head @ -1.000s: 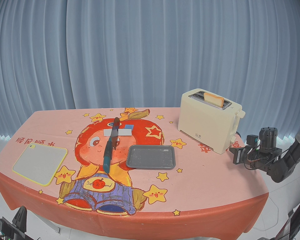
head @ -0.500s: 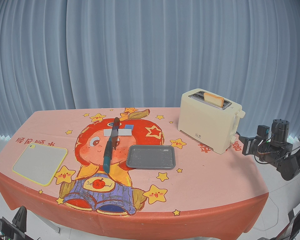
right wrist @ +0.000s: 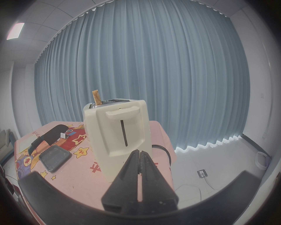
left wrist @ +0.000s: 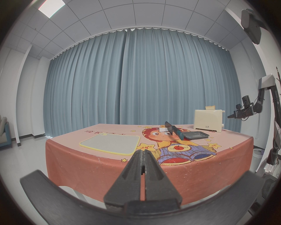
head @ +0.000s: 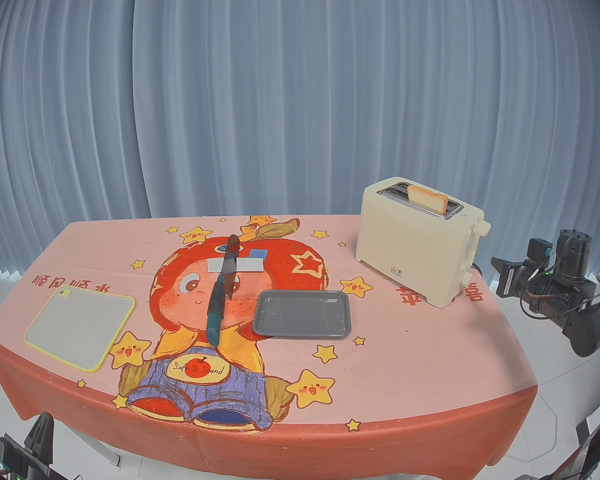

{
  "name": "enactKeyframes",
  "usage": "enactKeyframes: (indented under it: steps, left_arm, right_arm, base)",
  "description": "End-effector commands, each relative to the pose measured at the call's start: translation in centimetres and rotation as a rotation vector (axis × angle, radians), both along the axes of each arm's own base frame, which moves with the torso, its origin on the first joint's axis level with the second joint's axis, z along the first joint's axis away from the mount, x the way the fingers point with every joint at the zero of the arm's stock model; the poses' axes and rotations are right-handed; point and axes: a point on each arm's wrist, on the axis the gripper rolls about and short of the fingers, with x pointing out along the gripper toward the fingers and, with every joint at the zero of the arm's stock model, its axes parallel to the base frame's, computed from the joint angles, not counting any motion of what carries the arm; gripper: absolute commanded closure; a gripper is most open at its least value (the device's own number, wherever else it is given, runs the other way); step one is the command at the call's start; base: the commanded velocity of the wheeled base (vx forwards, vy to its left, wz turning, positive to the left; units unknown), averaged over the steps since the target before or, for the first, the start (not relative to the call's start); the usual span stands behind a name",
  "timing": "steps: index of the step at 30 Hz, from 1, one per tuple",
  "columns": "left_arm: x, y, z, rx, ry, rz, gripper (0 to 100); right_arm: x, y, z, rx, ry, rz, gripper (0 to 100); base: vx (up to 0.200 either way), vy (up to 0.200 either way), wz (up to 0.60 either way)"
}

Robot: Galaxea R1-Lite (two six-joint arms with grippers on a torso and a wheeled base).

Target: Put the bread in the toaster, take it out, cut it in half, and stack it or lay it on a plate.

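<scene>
Both closed, empty: left gripper point(left wrist: 143, 153) and right gripper point(right wrist: 140, 153), which faces toaster point(right wrist: 101, 133).

Bare cloth point(head: 406, 356) between tray point(head: 302, 314) and toaster point(head: 415, 250), knife point(head: 220, 294) just left of tray, bread point(head: 427, 199) standing above toaster slot

A pleated blue-grey curtain point(head: 300, 106) spans the far wall, beneath a tiled ceiling point(left wrist: 140, 11) with one light panel point(left wrist: 51, 7), above pale floor point(right wrist: 222, 175).

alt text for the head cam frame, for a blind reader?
A bread slice stands up out of a cream toaster at the right rear of the table. Mid-table lies a grey tray, a teal-handled knife to its left, a cutting board at the left edge. The right gripper hangs beyond the table's right side, pointing at the toaster.
</scene>
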Motion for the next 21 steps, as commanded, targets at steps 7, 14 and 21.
enactKeyframes:
  steps: [7, 14, 21]
  left_arm:
    - [0.1, 0.0, -0.5, 0.000, 0.019, 0.001, 100]
    - [0.1, 0.0, -0.5, 0.000, 0.019, 0.001, 100]
    - [0.1, 0.0, -0.5, 0.000, 0.019, 0.001, 100]
  right_arm:
    - [-0.3, -0.5, 1.1, 0.009, -0.041, -0.017, 100]
    - [-0.6, -0.6, 1.9, 0.017, -0.073, -0.023, 100]
    - [-1.7, -0.8, 2.7, 0.021, -0.100, -0.028, 100]
  base:
    - [0.000, 0.000, 0.00]
    - [0.000, 0.000, 0.00]
    - [0.000, 0.000, 0.00]
